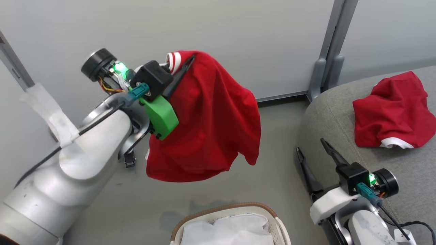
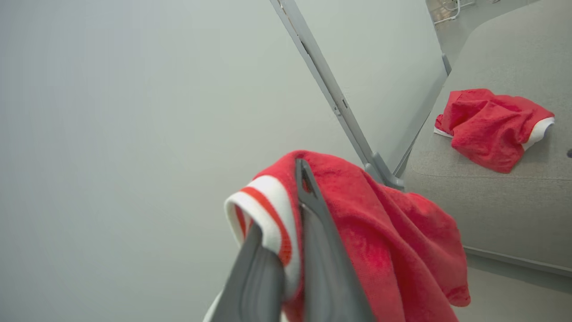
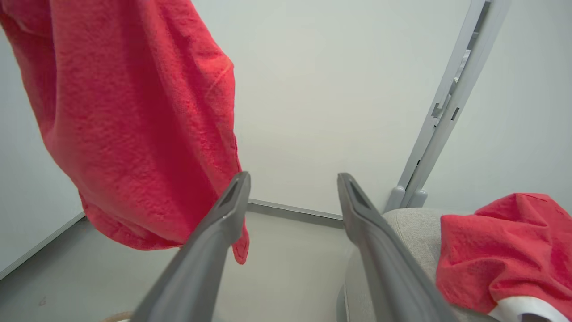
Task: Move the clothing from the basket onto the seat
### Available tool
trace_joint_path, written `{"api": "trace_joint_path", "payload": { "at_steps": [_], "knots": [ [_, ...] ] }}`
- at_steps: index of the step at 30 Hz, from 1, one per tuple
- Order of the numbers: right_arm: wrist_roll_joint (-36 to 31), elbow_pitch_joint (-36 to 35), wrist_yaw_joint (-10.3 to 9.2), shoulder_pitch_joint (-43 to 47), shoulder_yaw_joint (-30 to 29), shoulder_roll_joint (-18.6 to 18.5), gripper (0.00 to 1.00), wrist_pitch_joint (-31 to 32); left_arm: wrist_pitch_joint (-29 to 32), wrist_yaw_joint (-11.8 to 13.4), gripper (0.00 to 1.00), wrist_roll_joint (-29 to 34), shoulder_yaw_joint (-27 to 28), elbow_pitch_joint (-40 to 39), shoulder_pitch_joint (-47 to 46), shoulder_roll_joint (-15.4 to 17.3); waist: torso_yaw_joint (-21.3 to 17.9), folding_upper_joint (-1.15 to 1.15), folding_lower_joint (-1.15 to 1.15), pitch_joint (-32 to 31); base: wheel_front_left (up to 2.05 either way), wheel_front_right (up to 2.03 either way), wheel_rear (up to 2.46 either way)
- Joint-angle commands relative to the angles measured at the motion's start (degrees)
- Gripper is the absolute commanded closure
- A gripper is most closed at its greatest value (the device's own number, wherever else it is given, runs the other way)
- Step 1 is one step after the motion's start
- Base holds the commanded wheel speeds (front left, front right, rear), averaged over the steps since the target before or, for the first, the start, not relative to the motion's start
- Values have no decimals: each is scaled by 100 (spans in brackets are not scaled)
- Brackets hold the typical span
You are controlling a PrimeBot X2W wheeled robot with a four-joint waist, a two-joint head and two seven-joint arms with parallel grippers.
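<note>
Counting the red garments gives two, and there is one basket (image 1: 224, 207), one seat (image 1: 327, 112) and two claws. The first garment (image 1: 211, 115) hangs in the air from the left claw (image 1: 185, 66), which is closed tight on its upper edge, just beside a white cuff (image 1: 174, 59) with red stripes. This garment is soft and bright red, and it falls in loose folds, with one corner pointing down, above the grey floor (image 1: 272, 170) and in front of the pale wall (image 1: 238, 30). It is well above the basket and does not touch it. The second garment (image 1: 391, 112) lies crumpled on the grey seat, also bright red, and shows white trim at its lower edge. The right claw (image 1: 310, 144) is spread wide with nothing between its fingers, low at the rounded edge of the seat, near the second garment but apart from it. The basket stands at the bottom of the head view, cream-white with a brown rim, and a white cloth (image 1: 224, 231) lies inside it.
</note>
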Motion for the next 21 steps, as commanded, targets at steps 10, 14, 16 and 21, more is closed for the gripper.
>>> {"api": "trace_joint_path", "payload": {
  "at_steps": [10, 14, 16, 21],
  "knots": [
    [-21, 171, -8, -401, 604, -22, 0, -11, -29, 6, 100, -68, -64, -90, -667, -95, 48, 0, 1, -74, 0, 0, 0],
    [-79, 319, -8, -552, 685, -22, 0, -11, -64, 6, 100, -78, -158, -142, -812, -149, 133, 0, 1, -105, 0, 0, 0],
    [-125, 386, -8, -640, 652, -22, 0, -11, -94, 7, 100, -91, -201, -175, -871, -167, 184, 0, 1, -117, 0, 0, 0],
    [-241, 543, -8, -837, 636, -21, 0, -11, -149, 7, 100, -134, -303, -337, -946, -228, 297, 0, 1, -151, 0, 0, 0]
  ]
}}
